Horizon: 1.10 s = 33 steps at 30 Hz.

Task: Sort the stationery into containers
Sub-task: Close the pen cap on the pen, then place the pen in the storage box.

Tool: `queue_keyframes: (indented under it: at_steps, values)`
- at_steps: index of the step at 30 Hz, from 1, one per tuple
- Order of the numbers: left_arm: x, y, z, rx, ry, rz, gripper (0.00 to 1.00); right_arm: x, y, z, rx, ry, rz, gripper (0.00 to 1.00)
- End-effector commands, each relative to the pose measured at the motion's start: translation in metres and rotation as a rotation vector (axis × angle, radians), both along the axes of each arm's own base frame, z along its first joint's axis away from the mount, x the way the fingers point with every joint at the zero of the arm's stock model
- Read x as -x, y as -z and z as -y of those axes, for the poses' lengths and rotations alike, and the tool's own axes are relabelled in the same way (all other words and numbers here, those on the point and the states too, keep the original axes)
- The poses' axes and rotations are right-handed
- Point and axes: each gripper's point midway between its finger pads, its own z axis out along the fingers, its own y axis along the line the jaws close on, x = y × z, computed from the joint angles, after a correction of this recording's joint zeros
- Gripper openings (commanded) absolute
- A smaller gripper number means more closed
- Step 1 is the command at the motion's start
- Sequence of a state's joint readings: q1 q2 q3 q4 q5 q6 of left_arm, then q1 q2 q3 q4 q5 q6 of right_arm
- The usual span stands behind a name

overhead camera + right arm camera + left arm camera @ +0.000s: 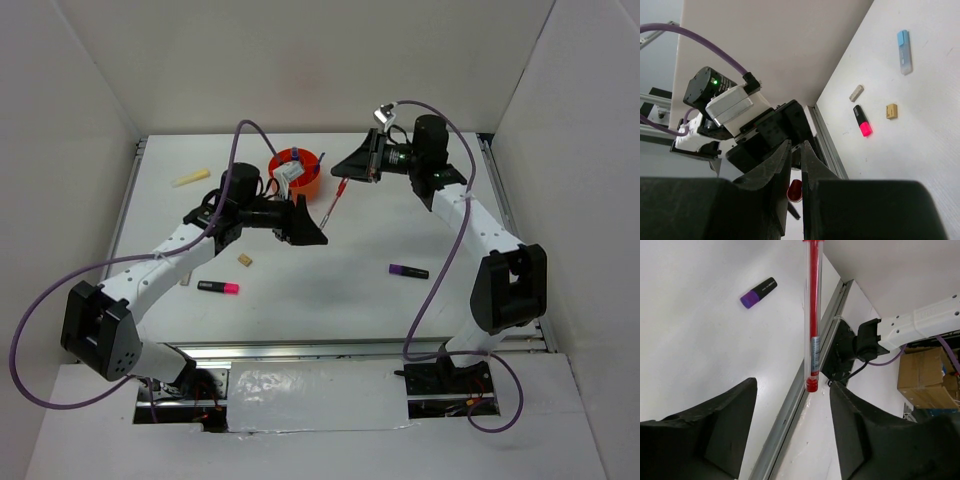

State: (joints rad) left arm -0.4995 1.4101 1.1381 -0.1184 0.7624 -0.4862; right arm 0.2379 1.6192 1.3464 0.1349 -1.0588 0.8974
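1. Red pen (333, 204) is held at a slant just right of the orange pot (308, 186), outside it.
2. Your right gripper (796, 155) is clamped on the pen's upper end, right of the pot.
3. Your left gripper (792, 390) stands on the pot's near-right side with its jaws spread wide. The pen's lower end sits between them, and neither finger touches it.
4. Something blue (290, 172) sits inside the pot, too small for you to name.
5. Left of the pot lies the yellow stick (191, 178).
6. Nearer the arm bases than the pot, to its left, lie a tan eraser (243, 261) and the pink-black highlighter (218, 287). To its right lies the purple-black marker (408, 271).
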Motion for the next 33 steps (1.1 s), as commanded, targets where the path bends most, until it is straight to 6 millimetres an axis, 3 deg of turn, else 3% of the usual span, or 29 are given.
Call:
queue_keyframes:
  at_steps: [1, 3, 4, 8, 10, 12, 15, 18, 19, 20, 22, 23, 25, 26, 33]
  values:
    - [0.001, -0.018, 0.003, 0.031, 0.011, 0.061, 0.73, 0.002, -0.021, 0.002, -0.017, -0.016, 0.049, 0.00]
    - [0.006, -0.016, 0.004, 0.016, 0.030, 0.063, 0.87, -0.001, -0.023, 0.003, -0.016, -0.010, 0.056, 0.00]
    - [0.008, -0.019, 0.004, 0.016, 0.040, 0.070, 0.89, -0.006, -0.026, 0.007, -0.015, 0.003, 0.069, 0.00]
    - [0.021, -0.010, -0.005, -0.040, 0.069, 0.103, 0.93, -0.026, -0.041, 0.018, 0.033, 0.065, 0.157, 0.00]
    - [0.024, -0.004, -0.014, -0.074, 0.061, 0.145, 0.93, -0.043, -0.033, 0.028, 0.115, 0.133, 0.194, 0.00]
    - [0.027, -0.002, -0.024, -0.096, 0.038, 0.156, 0.93, -0.060, -0.043, 0.036, 0.195, 0.199, 0.315, 0.00]
    - [0.016, -0.003, -0.043, -0.112, -0.040, 0.169, 0.95, -0.087, -0.044, 0.050, 0.315, 0.323, 0.408, 0.00]
    - [-0.006, -0.008, -0.060, -0.134, -0.140, 0.171, 0.99, -0.115, -0.038, 0.059, 0.406, 0.417, 0.464, 0.00]
    - [-0.018, -0.010, -0.070, -0.142, -0.195, 0.164, 0.99, -0.122, -0.045, 0.059, 0.415, 0.436, 0.497, 0.00]
    - [-0.024, -0.011, -0.075, -0.145, -0.223, 0.158, 0.99, -0.133, -0.035, 0.055, 0.437, 0.439, 0.495, 0.00]
    - [-0.044, -0.012, -0.088, -0.162, -0.296, 0.122, 0.99, -0.150, -0.040, 0.054, 0.458, 0.484, 0.542, 0.00]
    - [-0.050, -0.012, -0.092, -0.165, -0.313, 0.110, 0.99, -0.161, -0.027, 0.051, 0.476, 0.488, 0.533, 0.00]
    - [-0.066, -0.014, -0.105, -0.159, -0.353, 0.097, 0.99, -0.173, -0.031, 0.040, 0.490, 0.512, 0.590, 0.00]
    - [-0.070, -0.015, -0.108, -0.153, -0.364, 0.100, 0.99, -0.181, -0.015, 0.033, 0.517, 0.494, 0.598, 0.00]
    - [-0.087, -0.024, -0.140, -0.119, -0.483, 0.151, 0.99, -0.207, 0.006, -0.008, 0.535, 0.490, 0.647, 0.00]
